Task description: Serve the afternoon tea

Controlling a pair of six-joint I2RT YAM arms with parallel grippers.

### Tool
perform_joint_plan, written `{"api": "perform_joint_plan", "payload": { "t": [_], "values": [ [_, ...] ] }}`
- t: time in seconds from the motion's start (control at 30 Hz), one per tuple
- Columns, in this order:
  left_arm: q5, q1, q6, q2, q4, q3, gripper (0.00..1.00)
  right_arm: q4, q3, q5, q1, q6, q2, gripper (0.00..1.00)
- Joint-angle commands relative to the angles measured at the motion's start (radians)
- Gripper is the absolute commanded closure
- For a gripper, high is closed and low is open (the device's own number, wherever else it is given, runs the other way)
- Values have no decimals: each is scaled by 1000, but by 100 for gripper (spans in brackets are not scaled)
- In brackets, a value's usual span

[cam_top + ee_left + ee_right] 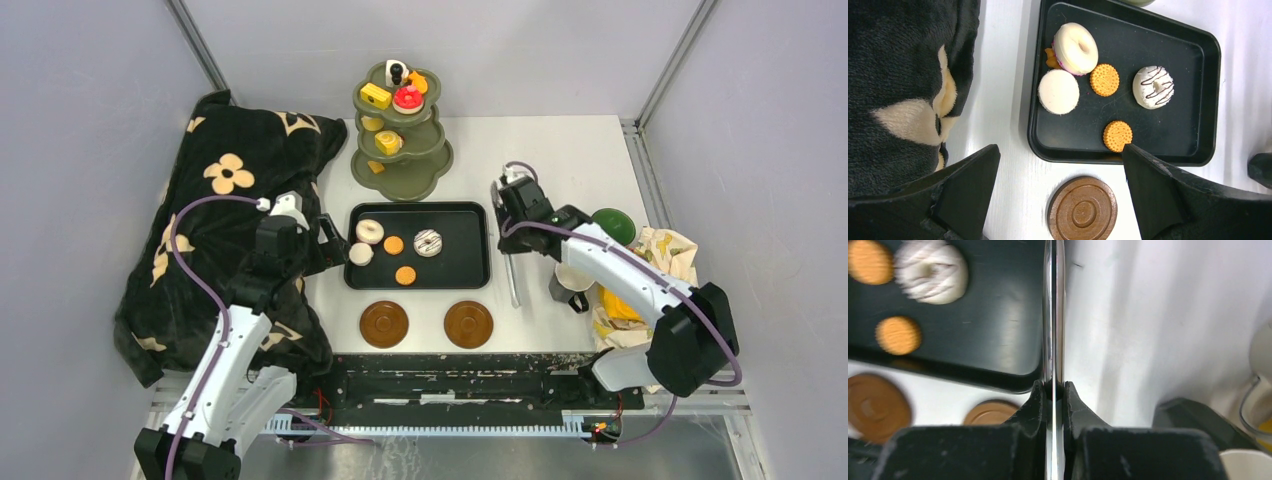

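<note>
Several pastries (pixel 428 243) lie on the tray (pixel 465 262) near the stand (pixel 425 178); right jaws clench the tongs (pixel 513 282) above the bench (pixel 570 165) beside that tray, left jaws gape, so moving the tongs to the pastries likely comes next.

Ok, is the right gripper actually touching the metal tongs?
Touching. In the right wrist view the right gripper has both fingers pressed against the metal tongs, with no gap on either side.

White table (pixel 580 160) carries black tray (pixel 465 262), two brown saucers (pixel 384 324), green stand (pixel 412 180) and flowered blanket (pixel 240 135)
</note>
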State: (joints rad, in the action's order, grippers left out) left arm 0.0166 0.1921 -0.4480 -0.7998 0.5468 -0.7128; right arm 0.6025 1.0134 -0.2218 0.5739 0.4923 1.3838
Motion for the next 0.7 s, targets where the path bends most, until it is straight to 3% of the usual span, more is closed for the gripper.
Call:
{"api": "perform_joint_plan", "payload": {
  "t": [0.0, 0.07, 0.17, 0.27, 0.5, 0.67],
  "values": [
    [-13, 2, -34, 27, -35, 0, 1, 157, 187, 285, 4, -131, 41, 95],
    [-10, 1, -35, 27, -32, -2, 1, 198, 222, 366, 4, -158, 74, 89],
    [-15, 1, -37, 31, -25, -4, 1, 261, 241, 328, 4, -171, 83, 87],
    [-24, 2, -35, 34, -28, 2, 1, 286, 240, 403, 5, -187, 84, 82],
    [-18, 1, -38, 17, -33, 4, 1, 288, 239, 529, 5, -199, 97, 71],
    [-81, 4, -29, -9, -44, -6, 1, 215, 197, 622, 4, -181, 142, 70]
  ]
}}
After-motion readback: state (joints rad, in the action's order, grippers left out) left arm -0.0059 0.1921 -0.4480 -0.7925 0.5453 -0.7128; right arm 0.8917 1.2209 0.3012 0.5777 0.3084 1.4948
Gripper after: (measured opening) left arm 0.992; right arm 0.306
